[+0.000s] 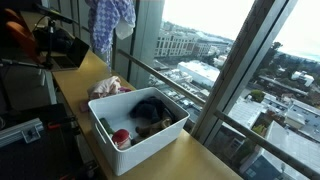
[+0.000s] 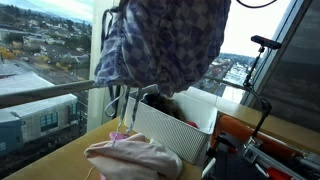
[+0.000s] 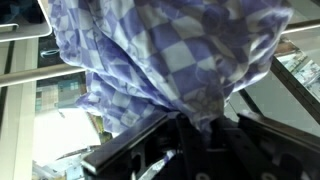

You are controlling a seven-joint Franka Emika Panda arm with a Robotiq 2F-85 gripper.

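Observation:
A blue-and-white checked cloth (image 1: 110, 22) hangs in the air from my gripper, above the far end of the wooden counter (image 1: 215, 160). In an exterior view the cloth (image 2: 165, 42) fills the top of the picture and the gripper is out of view above it. In the wrist view the cloth (image 3: 170, 55) bunches between the dark jaws of the gripper (image 3: 195, 125), which are shut on it. Below it stands a white bin (image 1: 140, 128) holding dark clothes and something red (image 1: 121, 137). A pinkish cloth (image 1: 110, 87) lies on the counter beside the bin, also seen in an exterior view (image 2: 135, 158).
The counter runs along a big window with a metal rail (image 1: 170, 82); city buildings lie far below. Dark camera gear on stands (image 1: 55, 45) sits at the counter's far end. A stand and red-black equipment (image 2: 265, 140) are beside the bin.

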